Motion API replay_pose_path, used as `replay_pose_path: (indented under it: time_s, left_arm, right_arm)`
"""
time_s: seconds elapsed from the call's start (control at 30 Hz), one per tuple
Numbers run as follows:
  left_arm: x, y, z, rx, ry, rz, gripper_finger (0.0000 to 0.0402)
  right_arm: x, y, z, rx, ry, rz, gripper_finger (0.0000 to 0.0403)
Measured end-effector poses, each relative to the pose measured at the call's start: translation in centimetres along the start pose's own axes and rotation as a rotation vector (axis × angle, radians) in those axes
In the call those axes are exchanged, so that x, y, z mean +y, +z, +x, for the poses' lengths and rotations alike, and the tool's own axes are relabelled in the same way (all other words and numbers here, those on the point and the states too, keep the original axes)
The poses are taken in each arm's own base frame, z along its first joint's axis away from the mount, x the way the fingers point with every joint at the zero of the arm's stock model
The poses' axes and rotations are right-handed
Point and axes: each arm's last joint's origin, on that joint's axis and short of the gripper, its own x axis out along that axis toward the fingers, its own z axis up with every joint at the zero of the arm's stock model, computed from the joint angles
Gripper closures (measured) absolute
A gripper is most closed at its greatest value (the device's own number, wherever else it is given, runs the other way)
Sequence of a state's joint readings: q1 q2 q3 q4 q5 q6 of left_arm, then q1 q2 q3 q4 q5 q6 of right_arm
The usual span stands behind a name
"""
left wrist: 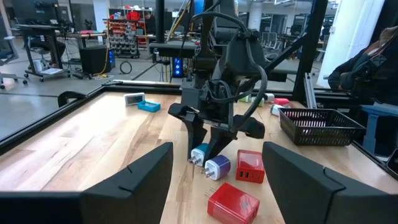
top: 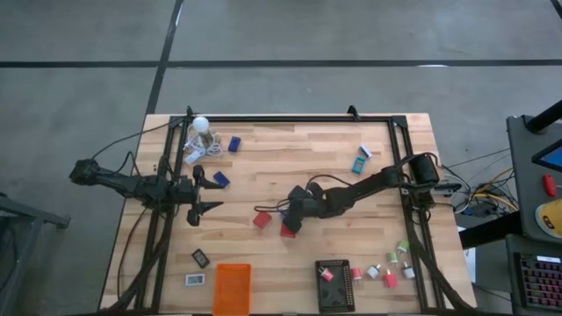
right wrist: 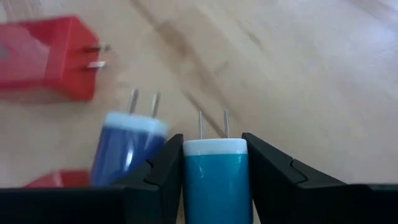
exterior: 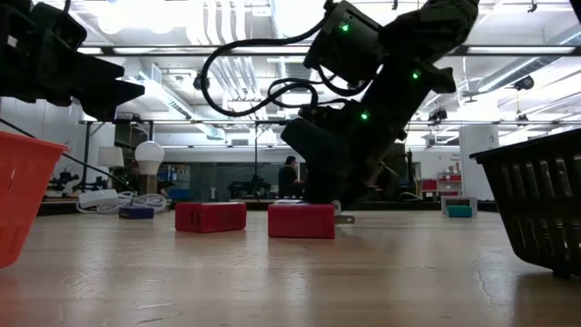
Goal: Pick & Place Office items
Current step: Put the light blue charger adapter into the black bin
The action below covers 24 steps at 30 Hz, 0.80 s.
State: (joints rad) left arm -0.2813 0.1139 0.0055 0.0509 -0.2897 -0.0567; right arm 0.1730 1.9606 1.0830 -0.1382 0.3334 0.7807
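The right gripper at mid-table pinches a teal charger between its fingers, the charger's long axis in line with them, prongs forward. A blue charger lies touching alongside, on the table. The left gripper waits, spread, well off to the left.

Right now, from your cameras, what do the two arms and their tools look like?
Both arms are dark, near-black, jointed links. The right arm carries looping black cables and small green indicator lights. The right tool has two black, angular wedge-shaped fingers; the left tool has broad matte-black fingers.
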Motion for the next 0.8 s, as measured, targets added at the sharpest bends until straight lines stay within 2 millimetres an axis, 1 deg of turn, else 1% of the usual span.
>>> replay_pose_path:
  time_s: [0.1, 0.27, 0.43, 0.57, 0.8]
  left_arm:
    - [0.0, 0.0, 0.0, 0.0, 0.0, 0.0, 0.0149]
    - [0.0, 0.0, 0.0, 0.001, -0.001, 0.0, 0.0149]
    - [0.0, 0.0, 0.0, 0.001, 0.0, 0.0, 0.0149]
    - [0.0, 0.0, 0.0, 0.004, 0.0, 0.001, 0.0149]
    - [0.0, -0.1, 0.1, 0.008, 0.001, 0.002, 0.0149]
  right_arm:
    - [0.3, 0.4, -0.9, 0.027, -0.006, -0.029, 0.0261]
    - [0.9, 2.0, -2.9, -0.007, -0.001, -0.033, 0.0261]
    - [1.3, 2.7, -4.5, -0.016, 0.009, -0.041, 0.0261]
    - [1.6, 3.1, -5.8, -0.024, 0.018, -0.047, 0.0261]
    - [2.5, 2.7, -8.2, -0.02, 0.041, -0.08, 0.0256]
